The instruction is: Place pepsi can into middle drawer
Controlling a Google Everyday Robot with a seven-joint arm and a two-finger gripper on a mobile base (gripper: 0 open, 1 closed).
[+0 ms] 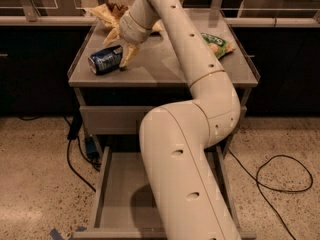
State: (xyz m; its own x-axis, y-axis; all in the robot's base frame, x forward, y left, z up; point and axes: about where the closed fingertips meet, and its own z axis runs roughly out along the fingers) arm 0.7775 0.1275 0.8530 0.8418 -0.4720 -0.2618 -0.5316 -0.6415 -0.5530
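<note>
The pepsi can [105, 60] lies on its side near the front left of the grey cabinet top [165, 69]. My gripper [120, 45] reaches down over the top from the right and hangs just behind and to the right of the can. Its fingers are spread and hold nothing. The front fingertip [126, 56] stands on the top, right against the can's right end. The middle drawer [117, 189] is pulled out low in front of the cabinet, its grey floor bare where it shows. My arm hides the drawer's right half.
A brown-and-yellow snack bag [107, 13] lies at the back left of the top, a green snack bag [217, 44] at the right. A shut drawer front [110, 119] sits above the open drawer. Cables [280, 176] lie on the speckled floor on both sides.
</note>
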